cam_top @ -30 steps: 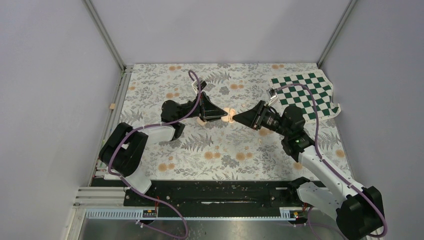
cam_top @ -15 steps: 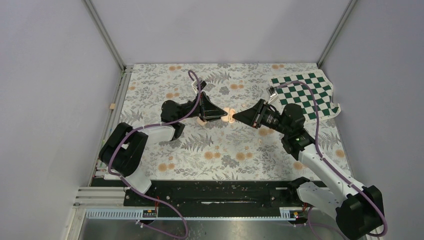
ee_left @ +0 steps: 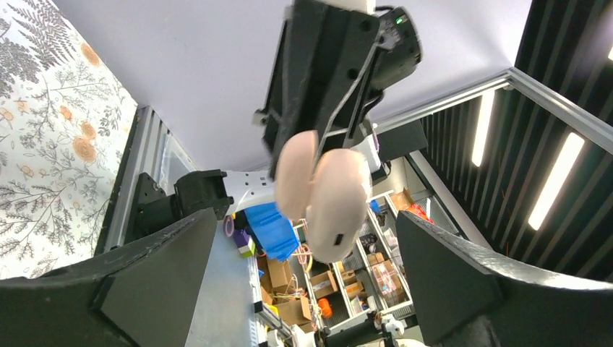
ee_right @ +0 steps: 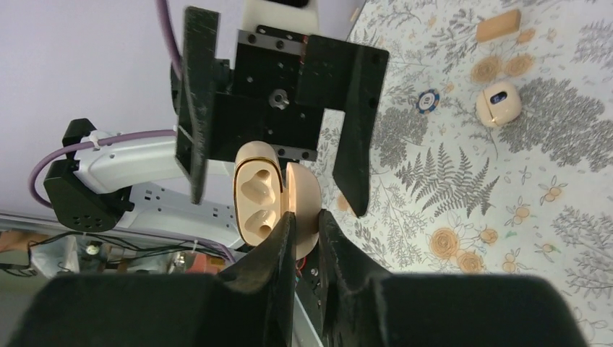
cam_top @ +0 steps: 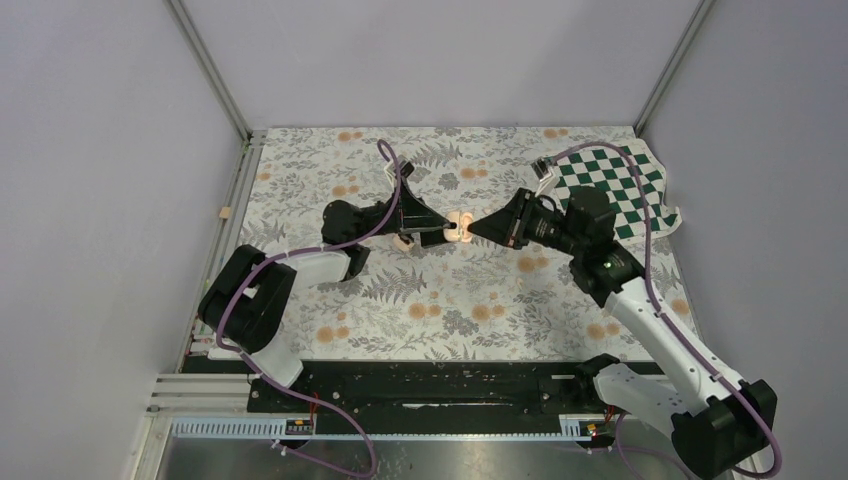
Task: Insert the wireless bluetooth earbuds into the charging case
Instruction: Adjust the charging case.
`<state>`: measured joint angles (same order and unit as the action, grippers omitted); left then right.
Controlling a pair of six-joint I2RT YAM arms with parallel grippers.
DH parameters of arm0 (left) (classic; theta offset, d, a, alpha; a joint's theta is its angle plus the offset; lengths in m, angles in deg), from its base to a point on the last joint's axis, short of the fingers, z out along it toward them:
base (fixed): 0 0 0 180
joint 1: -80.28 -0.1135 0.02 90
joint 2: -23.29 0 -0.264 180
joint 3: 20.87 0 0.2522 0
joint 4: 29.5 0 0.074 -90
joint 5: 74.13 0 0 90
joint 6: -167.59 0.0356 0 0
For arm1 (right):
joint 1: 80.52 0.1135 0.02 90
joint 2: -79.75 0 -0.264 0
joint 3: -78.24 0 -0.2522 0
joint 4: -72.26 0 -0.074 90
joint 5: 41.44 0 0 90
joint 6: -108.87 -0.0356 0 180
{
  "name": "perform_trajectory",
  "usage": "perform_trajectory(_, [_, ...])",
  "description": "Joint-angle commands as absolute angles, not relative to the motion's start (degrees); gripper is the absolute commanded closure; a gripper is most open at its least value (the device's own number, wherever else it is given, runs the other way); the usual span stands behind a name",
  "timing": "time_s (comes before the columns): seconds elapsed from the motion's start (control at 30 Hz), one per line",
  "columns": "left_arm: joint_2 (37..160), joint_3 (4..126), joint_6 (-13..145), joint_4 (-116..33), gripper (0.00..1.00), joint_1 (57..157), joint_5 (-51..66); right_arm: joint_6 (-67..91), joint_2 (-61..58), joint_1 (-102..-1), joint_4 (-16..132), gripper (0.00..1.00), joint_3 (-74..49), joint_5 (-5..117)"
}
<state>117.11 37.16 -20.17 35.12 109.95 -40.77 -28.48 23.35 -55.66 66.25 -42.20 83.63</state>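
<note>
Hanging in the air over the middle of the flowered counter [cam_top: 450, 310], a little toward 12 o'clock, the case [ee_right: 256, 202] sits between the two tools, which meet tip to tip. The right tool [ee_right: 306, 217] reaches in from 3 o'clock with its fingers pressed nearly together, pinching the case by the lower edge of one half. That half stands at 3 o'clock in the right wrist view. The case is hinged open, its two halves spread in a narrow V. In that same view its long axis runs from 12 to 6 o'clock, and the other half, at 9 o'clock, turns two shaped hollows toward the camera. In the left wrist view the case hangs down from 12 o'clock, and a small dark slot on the fuller half points toward 6 o'clock. The left tool [cam_top: 441, 232] comes in from 9 o'clock with its fingers [ee_left: 159, 275] spread wide, one on each side of the case and clear of it. On the counter beyond, toward 1 o'clock in the right wrist view, lie a tan block [ee_right: 499, 25], a small blue-and-white ring [ee_right: 428, 99] and a rounded cream piece [ee_right: 499, 103] with a dark patch. A green checkered cloth [cam_top: 620, 190] lies at 2 o'clock in the top view.
</note>
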Motion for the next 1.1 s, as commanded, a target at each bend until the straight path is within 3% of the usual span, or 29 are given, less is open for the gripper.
perform_trajectory(0.0, [115.7, 38.7, -20.8, 39.4, 0.01, 108.5, -43.4, -13.0, 21.7, -55.2, 47.2, 1.00, -30.6, 83.2])
perform_trajectory(0.17, [109.9, 36.6, -19.8, 35.6, 0.01, 102.1, -46.9, 3.2, 17.1, -55.1, 27.1, 1.00, -18.7, 81.3])
perform_trajectory(0.23, [105.9, 36.7, -13.1, 24.7, 0.01, 99.4, -48.6, 9.0, 15.1, -54.8, 19.5, 1.00, -13.0, 76.9])
perform_trajectory(0.3, [100.5, 40.1, 4.4, -0.1, 0.01, 98.0, -48.9, 13.9, 13.4, -53.9, 13.4, 1.00, -8.3, 72.3])
perform_trajectory(0.37, [96.2, 50.2, 32.2, -48.2, 0.01, 98.5, -38.8, 18.0, 11.7, -52.8, 9.4, 1.00, -4.6, 69.4])
perform_trajectory(0.43, [95.1, 57.6, 45.5, -65.6, 0.01, 100.1, -30.2, 21.8, 10.5, -51.3, 7.1, 1.00, -2.4, 66.8])
perform_trajectory(0.6, [95.2, 60.2, 48.7, -71.4, 0.01, 100.5, -28.7, 31.4, 10.6, -46.5, 9.0, 1.00, -3.7, 63.4])
perform_trajectory(0.7, [94.6, 59.9, 51.9, -72.1, 0.02, 101.2, -29.8, 40.8, 12.7, -46.2, 12.3, 1.00, -7.6, 69.2])
perform_trajectory(0.8, [94.0, 61.7, 58.3, -74.6, 0.11, 104.1, -29.7, 47.9, 15.4, -46.3, 16.9, 1.00, -11.8, 75.0])
perform_trajectory(1.07, [95.5, 67.3, 61.8, -75.5, 0.16, 109.4, -31.8, 53.2, 13.4, -45.8, 21.2, 1.00, -12.6, 84.7])
